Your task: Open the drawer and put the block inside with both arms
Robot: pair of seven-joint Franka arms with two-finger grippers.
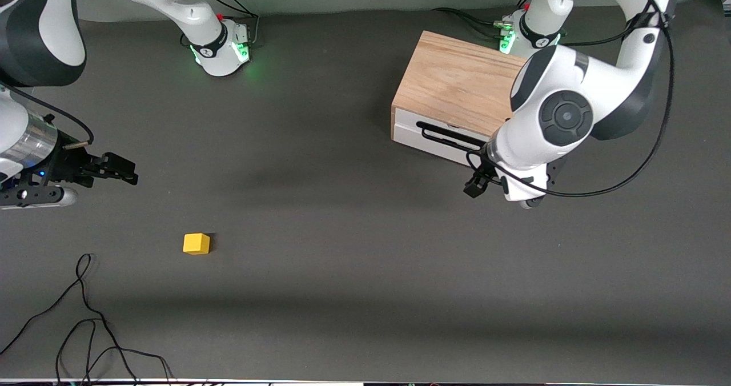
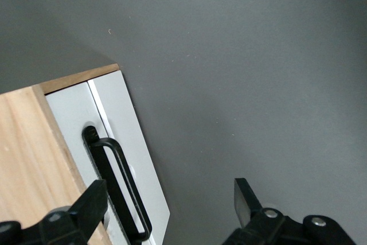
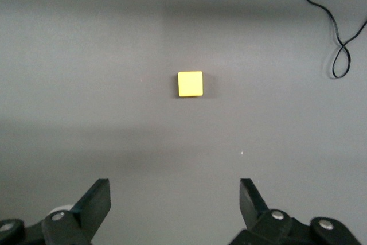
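Observation:
The light-wood cabinet [image 1: 457, 80] stands toward the left arm's end of the table. Its white drawer [image 1: 425, 140] looks shut, and the black bar handle [image 1: 448, 137] faces the front camera. My left gripper [image 1: 477, 183] is open and hovers just in front of the drawer. In the left wrist view the handle [image 2: 117, 187] lies between the fingers of the left gripper [image 2: 170, 202], close to one of them and not gripped. The yellow block [image 1: 196, 243] sits on the table toward the right arm's end. My right gripper [image 1: 117, 168] is open, empty and raised over the table. In the right wrist view the block [image 3: 190, 84] lies ahead of the right gripper [image 3: 175, 202].
Loose black cables [image 1: 85, 317] lie on the dark table mat [image 1: 342, 232] near the front camera at the right arm's end. A loop of cable [image 3: 338, 55] also shows in the right wrist view. The arm bases [image 1: 223, 46] stand along the table's back edge.

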